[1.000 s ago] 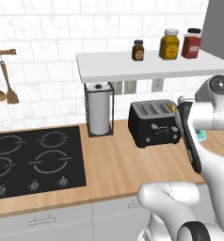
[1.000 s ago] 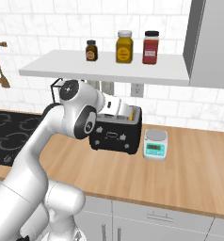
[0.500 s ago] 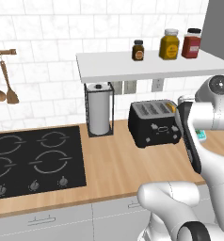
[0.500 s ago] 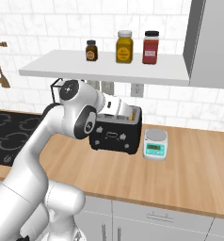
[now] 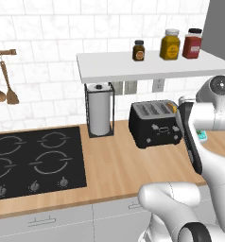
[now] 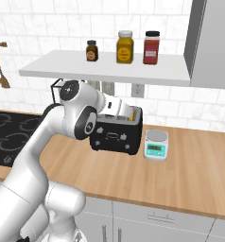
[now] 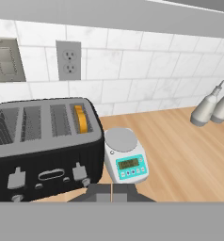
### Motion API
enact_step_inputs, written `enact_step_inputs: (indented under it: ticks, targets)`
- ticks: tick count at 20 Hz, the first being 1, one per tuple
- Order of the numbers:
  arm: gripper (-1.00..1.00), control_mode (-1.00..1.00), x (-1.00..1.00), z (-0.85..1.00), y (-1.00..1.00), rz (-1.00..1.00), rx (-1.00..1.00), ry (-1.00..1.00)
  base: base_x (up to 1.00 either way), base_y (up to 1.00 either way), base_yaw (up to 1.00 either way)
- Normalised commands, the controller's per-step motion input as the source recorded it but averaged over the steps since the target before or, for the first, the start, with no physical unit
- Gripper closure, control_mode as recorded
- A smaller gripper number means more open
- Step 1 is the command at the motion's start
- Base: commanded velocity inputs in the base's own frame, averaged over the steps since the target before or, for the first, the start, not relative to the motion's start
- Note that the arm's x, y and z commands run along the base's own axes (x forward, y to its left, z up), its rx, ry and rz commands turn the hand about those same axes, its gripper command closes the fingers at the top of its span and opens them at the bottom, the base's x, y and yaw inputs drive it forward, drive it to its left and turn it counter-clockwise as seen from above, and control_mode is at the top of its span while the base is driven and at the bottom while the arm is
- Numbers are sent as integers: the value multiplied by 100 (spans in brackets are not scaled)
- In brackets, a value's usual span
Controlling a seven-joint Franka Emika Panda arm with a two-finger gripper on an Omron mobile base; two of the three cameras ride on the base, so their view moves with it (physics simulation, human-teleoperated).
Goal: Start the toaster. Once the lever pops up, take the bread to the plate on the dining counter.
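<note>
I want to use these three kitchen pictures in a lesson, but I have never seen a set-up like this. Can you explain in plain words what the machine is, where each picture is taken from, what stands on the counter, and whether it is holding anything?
This is a rendered kitchen, not a real one. The machine is a white robot arm with a small gripper at its end. Two cameras ride behind it, one to its left and one to its right, looking forward over it. The third sits on the hand and looks along the gripper, whose jaws are shut and hold nothing.

On the wood counter stand a black toaster with bread in its end slot, a kitchen scale beside it, a paper towel holder and a cooktop. Three jars sit on the shelf above. In the hand view the gripper hangs in front of the toaster.
</note>
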Motion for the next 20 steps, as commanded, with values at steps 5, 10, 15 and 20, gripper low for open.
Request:
enact_step_inputs:
  ticks: [5,10,15,20]
  targets:
    - [100,-100,0,0,0,0,0,0,0,0,0]
    - [100,-100,0,0,0,0,0,0,0,0,0]
    - [100,-100,0,0,0,0,0,0,0,0,0]
    - [100,-100,0,0,0,0,0,0,0,0,0]
